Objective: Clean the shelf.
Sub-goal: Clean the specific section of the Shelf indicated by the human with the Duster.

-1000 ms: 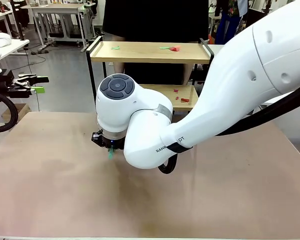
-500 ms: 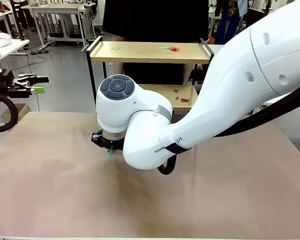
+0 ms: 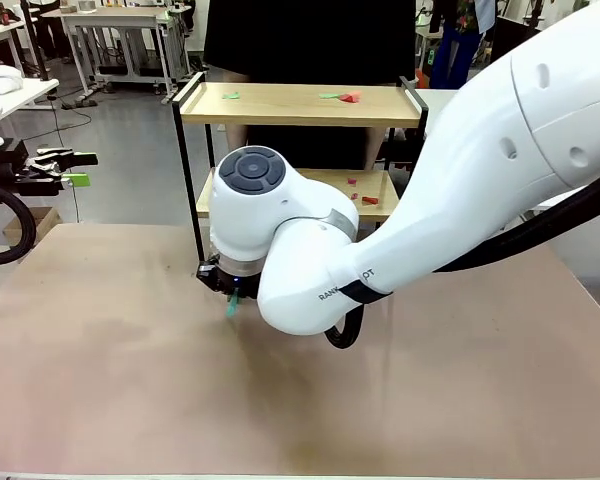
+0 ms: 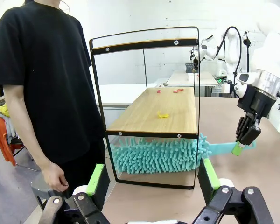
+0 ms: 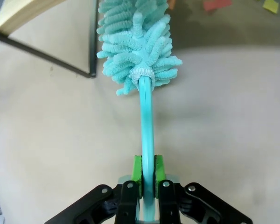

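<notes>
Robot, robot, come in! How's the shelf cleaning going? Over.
Right gripper shut on duster; left gripper open, empty. Duster head under shelf lower board. Scraps lie on both boards. Person beside shelf.

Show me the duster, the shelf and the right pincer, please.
duster (image 5: 137, 42), right wrist view, on its fluffy teal head.
shelf (image 4: 177, 116), left wrist view, on the lower wooden board.
right pincer (image 5: 147, 173), right wrist view, midway between its green pads.
</notes>
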`<state>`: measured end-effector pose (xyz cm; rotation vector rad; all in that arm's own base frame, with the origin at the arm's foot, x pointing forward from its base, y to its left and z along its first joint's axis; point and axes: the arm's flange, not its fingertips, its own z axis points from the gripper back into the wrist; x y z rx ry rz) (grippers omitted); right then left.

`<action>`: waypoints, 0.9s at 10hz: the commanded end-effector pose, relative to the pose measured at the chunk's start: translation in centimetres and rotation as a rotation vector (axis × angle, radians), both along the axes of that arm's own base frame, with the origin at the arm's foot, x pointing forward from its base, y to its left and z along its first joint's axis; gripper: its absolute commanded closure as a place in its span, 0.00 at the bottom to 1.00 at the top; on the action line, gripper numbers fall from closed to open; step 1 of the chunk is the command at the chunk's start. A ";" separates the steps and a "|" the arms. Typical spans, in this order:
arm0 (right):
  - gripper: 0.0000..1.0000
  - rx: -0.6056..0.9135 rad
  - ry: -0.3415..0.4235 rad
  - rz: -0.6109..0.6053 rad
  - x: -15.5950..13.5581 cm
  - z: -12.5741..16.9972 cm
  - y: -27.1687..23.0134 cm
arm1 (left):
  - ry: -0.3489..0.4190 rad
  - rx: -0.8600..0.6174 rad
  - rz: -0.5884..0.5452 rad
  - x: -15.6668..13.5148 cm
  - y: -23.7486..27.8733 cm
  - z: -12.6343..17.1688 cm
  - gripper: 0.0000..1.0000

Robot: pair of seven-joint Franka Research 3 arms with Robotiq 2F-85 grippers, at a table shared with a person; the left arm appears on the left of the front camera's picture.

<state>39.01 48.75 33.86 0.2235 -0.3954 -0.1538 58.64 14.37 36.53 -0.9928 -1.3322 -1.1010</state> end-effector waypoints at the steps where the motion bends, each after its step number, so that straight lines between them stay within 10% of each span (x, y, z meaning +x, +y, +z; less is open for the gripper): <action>1: 0.87 0.010 0.043 -0.002 0.1 0.5 -3.1 | -0.011 0.010 -0.005 -0.2 -0.1 0.2 0.00; 9: 0.87 0.027 0.084 -0.212 0.7 2.2 -16.7 | -0.011 0.010 -0.005 -0.2 -0.1 0.2 0.00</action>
